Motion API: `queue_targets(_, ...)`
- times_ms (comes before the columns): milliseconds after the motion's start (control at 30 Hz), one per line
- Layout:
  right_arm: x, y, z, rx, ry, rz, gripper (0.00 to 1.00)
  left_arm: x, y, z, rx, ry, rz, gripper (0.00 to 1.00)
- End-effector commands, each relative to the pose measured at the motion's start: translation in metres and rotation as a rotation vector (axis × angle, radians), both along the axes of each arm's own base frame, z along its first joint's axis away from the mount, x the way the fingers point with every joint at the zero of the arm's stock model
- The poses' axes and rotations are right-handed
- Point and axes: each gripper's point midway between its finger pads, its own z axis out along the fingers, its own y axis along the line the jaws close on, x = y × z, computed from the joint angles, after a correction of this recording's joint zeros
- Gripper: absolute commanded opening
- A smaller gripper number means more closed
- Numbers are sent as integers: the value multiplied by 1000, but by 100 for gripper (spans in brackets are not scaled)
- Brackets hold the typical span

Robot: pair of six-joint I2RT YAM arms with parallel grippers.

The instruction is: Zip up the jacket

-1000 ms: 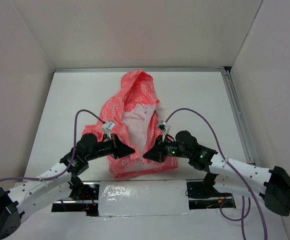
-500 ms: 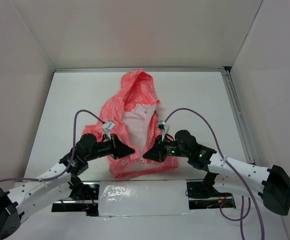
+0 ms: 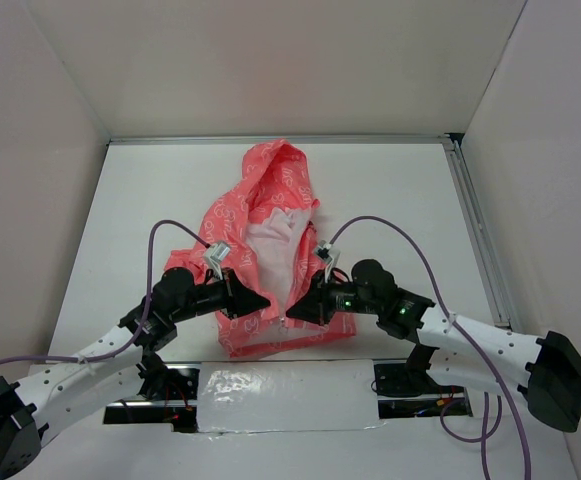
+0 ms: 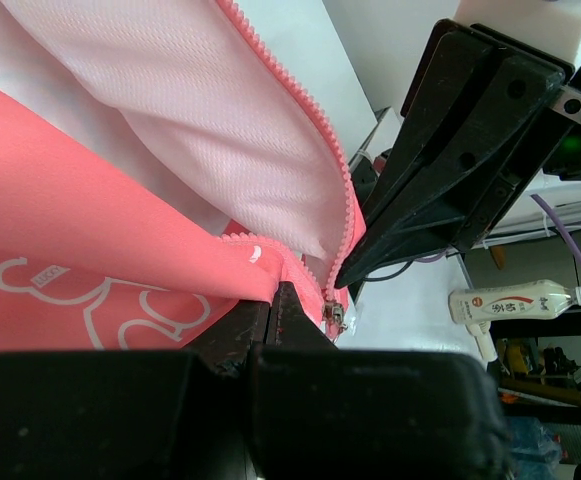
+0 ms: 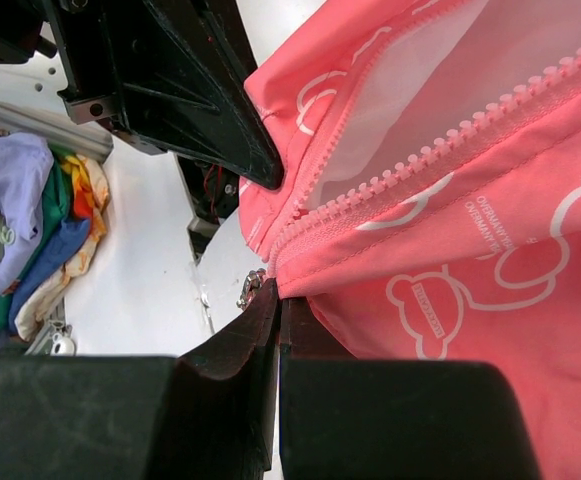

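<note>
Thin coral jacket (image 3: 262, 190), toothed zipper (image 5: 470, 140) unjoined — left gripper (image 3: 264, 300) and right gripper (image 3: 291, 315) both pinched on its hem

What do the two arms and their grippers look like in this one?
Both arms have white links with black joints: left arm, right arm. A purple cable loops out from each wrist. The left gripper and right gripper are black, with tapered wedge-shaped fingers. A green light glows on the right arm.

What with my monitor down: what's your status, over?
Both shut: left end effector and right end effector each pinch the jacket's bottom zipper edge. Front unzipped. No obstruction seen.
</note>
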Motion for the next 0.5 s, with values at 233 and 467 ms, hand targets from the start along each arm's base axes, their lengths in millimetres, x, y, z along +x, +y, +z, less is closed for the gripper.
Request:
queue_targets(233, 12, 9, 41, 117, -61, -25, 0, 0, -1, 18, -41, -68, -6, 0)
queue_targets(467, 16, 8, 49, 147, -59, -51, 0, 0, -1, 19, -42, -72, -8, 0)
